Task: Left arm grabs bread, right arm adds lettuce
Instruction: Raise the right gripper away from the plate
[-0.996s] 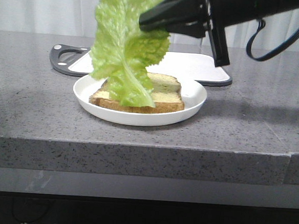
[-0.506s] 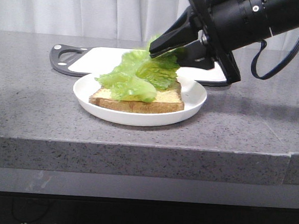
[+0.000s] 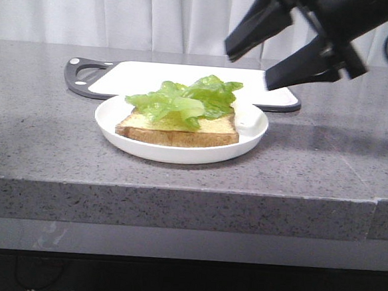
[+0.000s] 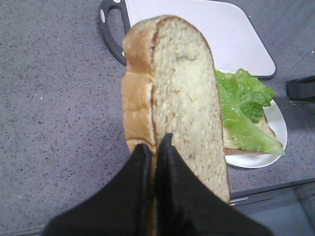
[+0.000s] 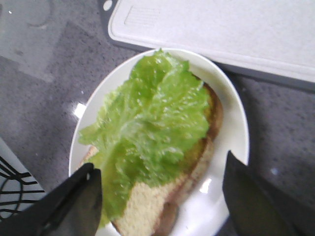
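The left gripper (image 4: 156, 142) clamps the bread (image 4: 184, 93); the right gripper (image 3: 256, 58) hangs open above the lettuce (image 3: 184, 101) on the plated slice (image 3: 181, 132). No writing is readable.

Right arm (image 3: 349, 16): seen in the front view entering from the upper right, angled downward to the left. Right gripper (image 3: 253, 60): jaws spread wide apart, nothing held between them; positioned above and just right of the plate (image 3: 251, 133). In the right wrist view, both black fingers (image 5: 81, 201) are seen far apart.

Left gripper (image 4: 153, 147): seen only in the left wrist view; the two tapered black fingers are pressed close together, clamped on the lower edge of a bread slice (image 4: 182, 98).
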`<act>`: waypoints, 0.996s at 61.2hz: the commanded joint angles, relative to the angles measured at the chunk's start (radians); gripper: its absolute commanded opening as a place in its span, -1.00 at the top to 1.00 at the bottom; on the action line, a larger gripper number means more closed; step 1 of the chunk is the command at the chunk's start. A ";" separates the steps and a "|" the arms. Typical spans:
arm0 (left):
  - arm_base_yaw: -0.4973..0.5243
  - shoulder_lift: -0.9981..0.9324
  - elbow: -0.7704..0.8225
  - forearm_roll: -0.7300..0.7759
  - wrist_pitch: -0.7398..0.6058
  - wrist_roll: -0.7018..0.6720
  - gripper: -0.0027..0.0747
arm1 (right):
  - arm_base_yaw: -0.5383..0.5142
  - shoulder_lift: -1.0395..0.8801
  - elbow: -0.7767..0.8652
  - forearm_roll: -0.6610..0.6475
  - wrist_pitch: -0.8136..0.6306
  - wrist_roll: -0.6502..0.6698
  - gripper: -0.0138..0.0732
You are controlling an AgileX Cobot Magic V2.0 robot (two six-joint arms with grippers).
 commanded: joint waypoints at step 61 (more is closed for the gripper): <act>0.002 -0.002 -0.018 -0.053 -0.098 0.001 0.98 | -0.007 -0.874 0.233 -0.584 0.232 0.342 -0.54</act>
